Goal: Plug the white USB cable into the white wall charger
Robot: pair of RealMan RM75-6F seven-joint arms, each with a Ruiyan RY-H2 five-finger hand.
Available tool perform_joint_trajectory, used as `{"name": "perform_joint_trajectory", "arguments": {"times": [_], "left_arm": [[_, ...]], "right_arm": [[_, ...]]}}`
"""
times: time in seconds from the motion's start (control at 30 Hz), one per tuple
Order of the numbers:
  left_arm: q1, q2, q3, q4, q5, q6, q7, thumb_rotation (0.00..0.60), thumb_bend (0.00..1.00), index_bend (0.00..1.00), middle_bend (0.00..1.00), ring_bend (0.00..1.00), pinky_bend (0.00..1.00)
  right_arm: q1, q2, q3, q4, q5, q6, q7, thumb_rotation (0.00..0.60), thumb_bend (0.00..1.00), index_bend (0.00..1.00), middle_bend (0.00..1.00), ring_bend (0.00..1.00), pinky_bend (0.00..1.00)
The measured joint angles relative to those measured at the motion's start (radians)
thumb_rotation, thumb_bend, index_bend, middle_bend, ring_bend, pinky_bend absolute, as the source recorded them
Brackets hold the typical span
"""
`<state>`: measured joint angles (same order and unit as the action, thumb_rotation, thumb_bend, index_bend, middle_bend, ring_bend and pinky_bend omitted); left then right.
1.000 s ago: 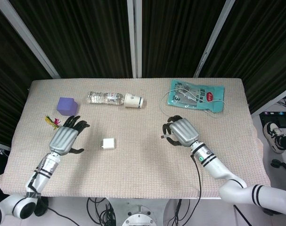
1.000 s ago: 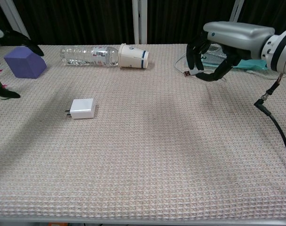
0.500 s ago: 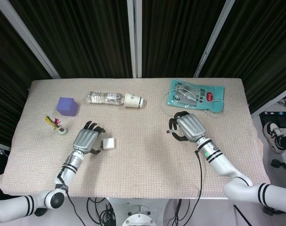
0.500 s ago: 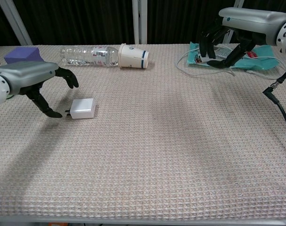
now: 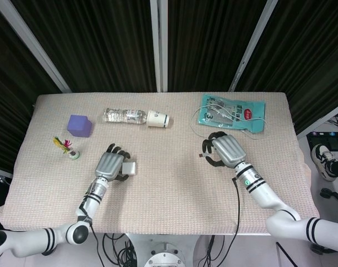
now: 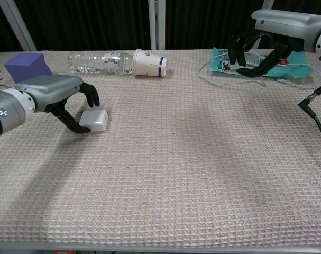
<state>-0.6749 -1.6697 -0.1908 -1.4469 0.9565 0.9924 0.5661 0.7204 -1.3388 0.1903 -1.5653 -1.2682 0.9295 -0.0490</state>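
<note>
Since the earlier frame: left hand [image 6: 57, 99] advanced from beside the purple cube to the small white plastic wall charger [image 6: 94, 120], fingers now curled around its left end, touching but not visibly clamped; right hand [image 6: 260, 45] carried back and right, toward the teal plastic pouch [image 5: 235, 113]

Charger position: flat on the beige woven table cover [image 6: 176, 174], left of centre, in front of the clear plastic bottle [image 6: 99, 62] and the white paper cup [image 6: 149, 63] lying on their sides

Charger orientation: long axis roughly left to right in the chest view; prong end under the left hand, hidden; port face not discernible

Thin white USB cable [image 5: 199, 118]: looped at the pouch's near-left corner; plug end apparently between the curled fingers of the right hand, raised above the cover; firm pinch cannot be confirmed

Likely faults from here:
- Charger sliding on the weave if fingers close from one side only
- Port left facing away from the right hand if lifted without rotation
- Plug twisting or slipping in a loose pinch
- Cable slack dragging the pouch

Nearby: matte purple cube [image 6: 26, 65], back left
</note>
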Motion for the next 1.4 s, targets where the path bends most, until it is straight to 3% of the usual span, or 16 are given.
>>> {"name": "perform_joint_trajectory", "arguments": {"times": [0.13, 0.8, 1.4], "left_arm": [[-0.006, -0.002, -0.003, 0.010, -0.013, 0.006, -0.005, 0.444, 0.22, 0.32, 0.30, 0.14, 0.08], [-0.039, 0.007, 0.006, 0.051, -0.061, -0.018, -0.012, 0.503, 0.23, 0.32, 0.30, 0.14, 0.08], [-0.059, -0.001, 0.010, 0.067, -0.080, -0.037, -0.043, 0.509, 0.27, 0.34, 0.32, 0.14, 0.08]], "right_arm": [[-0.002, -0.002, -0.002, 0.007, -0.003, 0.003, 0.013, 0.600, 0.33, 0.63, 0.57, 0.27, 0.26], [-0.020, -0.005, -0.009, 0.027, -0.013, 0.020, 0.046, 0.600, 0.33, 0.64, 0.57, 0.27, 0.26], [-0.026, -0.014, -0.012, 0.047, -0.011, 0.020, 0.055, 0.600, 0.33, 0.64, 0.57, 0.27, 0.26]]}}
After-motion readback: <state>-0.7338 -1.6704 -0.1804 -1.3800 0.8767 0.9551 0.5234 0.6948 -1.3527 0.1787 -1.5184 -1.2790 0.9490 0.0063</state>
